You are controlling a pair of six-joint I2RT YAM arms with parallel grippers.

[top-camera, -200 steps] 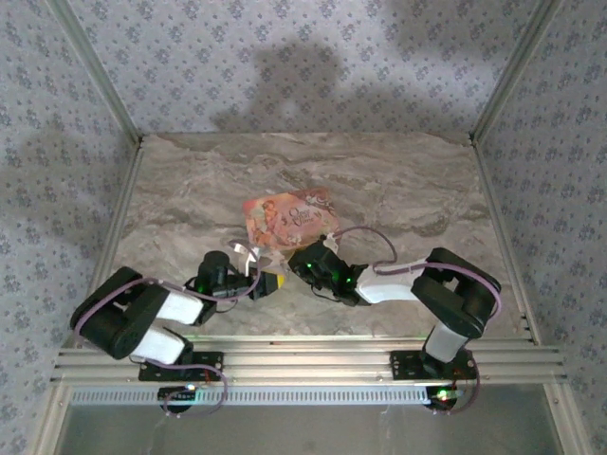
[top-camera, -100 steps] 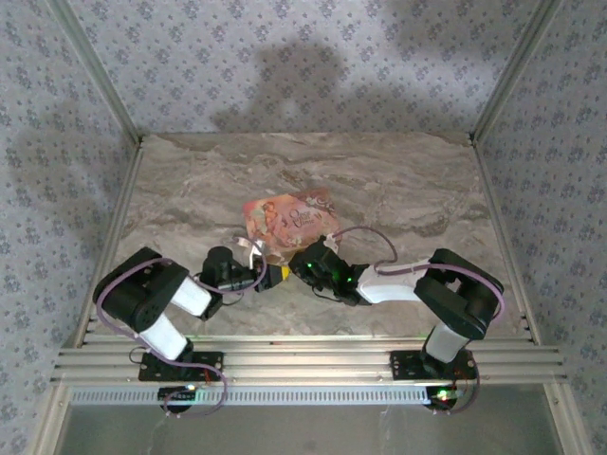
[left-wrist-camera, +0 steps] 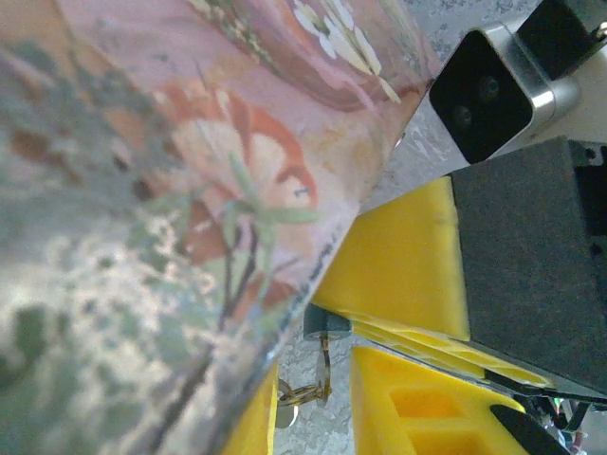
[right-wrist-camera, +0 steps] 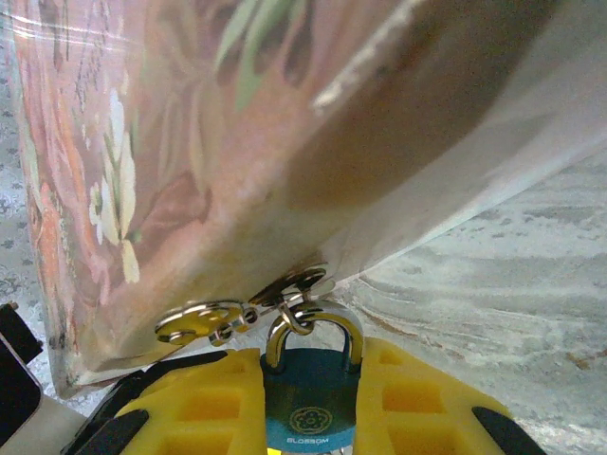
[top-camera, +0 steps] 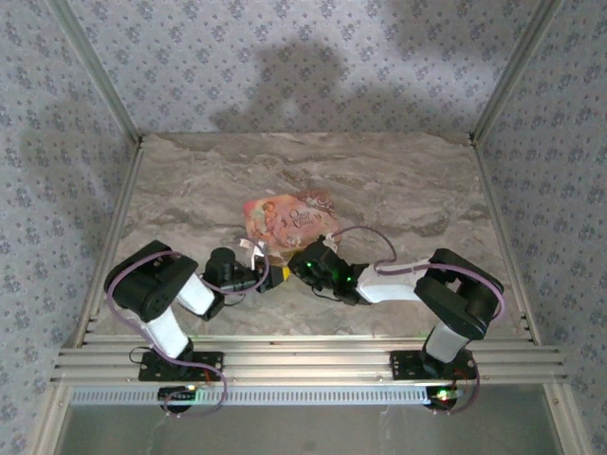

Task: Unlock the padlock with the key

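The small dark blue-green padlock [right-wrist-camera: 311, 408] is clamped in the right tool [right-wrist-camera: 313, 365]; the left tool [top-camera: 269, 277], its opening indiscernible, is seen slightly nearer than before.

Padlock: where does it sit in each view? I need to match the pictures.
Top external: too small to pick out; look at the yellow fingers by the box.
Left wrist: padlock lower centre, edge-on, between yellow fingers.
Right wrist: padlock bottom centre, between yellow fingers.
Shared landmark: the pink box's near edge.
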